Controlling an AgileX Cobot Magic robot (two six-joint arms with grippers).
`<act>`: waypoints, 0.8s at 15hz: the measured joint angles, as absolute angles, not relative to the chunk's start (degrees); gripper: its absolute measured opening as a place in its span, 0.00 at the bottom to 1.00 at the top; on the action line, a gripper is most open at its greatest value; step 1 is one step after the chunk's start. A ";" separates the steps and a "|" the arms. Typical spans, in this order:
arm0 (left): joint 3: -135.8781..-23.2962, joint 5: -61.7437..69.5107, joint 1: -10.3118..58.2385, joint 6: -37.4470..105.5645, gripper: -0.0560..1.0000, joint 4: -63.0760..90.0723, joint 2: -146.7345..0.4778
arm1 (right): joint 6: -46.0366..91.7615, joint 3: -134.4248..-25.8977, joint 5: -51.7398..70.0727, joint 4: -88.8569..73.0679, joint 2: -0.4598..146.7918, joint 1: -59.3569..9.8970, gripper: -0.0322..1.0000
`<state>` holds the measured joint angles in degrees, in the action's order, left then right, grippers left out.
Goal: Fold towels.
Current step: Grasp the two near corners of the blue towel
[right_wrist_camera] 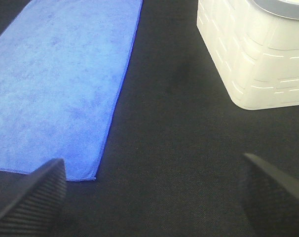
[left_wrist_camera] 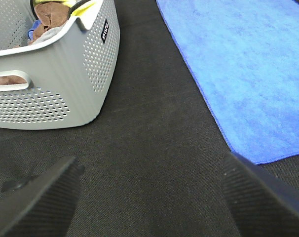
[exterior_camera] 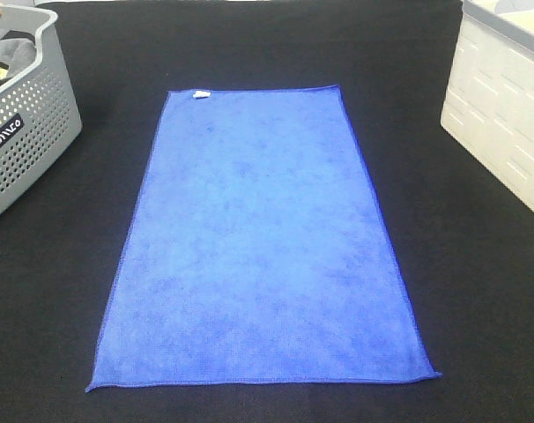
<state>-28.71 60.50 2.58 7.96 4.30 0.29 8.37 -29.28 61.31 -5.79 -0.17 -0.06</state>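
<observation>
A royal-blue towel [exterior_camera: 260, 238] lies spread flat and lengthwise on the black table, with a small white tag [exterior_camera: 200, 93] at its far left corner. Neither arm shows in the exterior high view. In the left wrist view my left gripper [left_wrist_camera: 152, 200] hangs open over bare black cloth, and the towel's [left_wrist_camera: 248, 74] near left corner lies close to one fingertip [left_wrist_camera: 260, 197]. My right gripper [right_wrist_camera: 154, 195] is open too, above the table beside the towel's [right_wrist_camera: 60, 84] near right corner. Nothing sits between either pair of fingers.
A grey perforated basket [exterior_camera: 25, 132] holding mixed cloths stands at the far left, seen also as the basket [left_wrist_camera: 65, 84] in the left wrist view. A white ribbed bin [exterior_camera: 505, 115] stands at the far right, close to my right gripper as the bin [right_wrist_camera: 258, 59].
</observation>
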 joint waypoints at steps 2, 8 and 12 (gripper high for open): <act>-28.71 60.50 2.58 7.96 0.77 4.30 0.29 | 8.37 -29.28 61.31 -5.79 -0.17 -0.06 0.88; -28.71 60.50 2.58 7.96 0.77 4.30 0.29 | 8.37 -29.28 61.31 -5.79 -0.17 -0.06 0.88; -28.71 60.50 2.58 7.96 0.77 4.30 0.29 | 8.37 -29.28 61.31 -5.79 -0.17 -0.06 0.88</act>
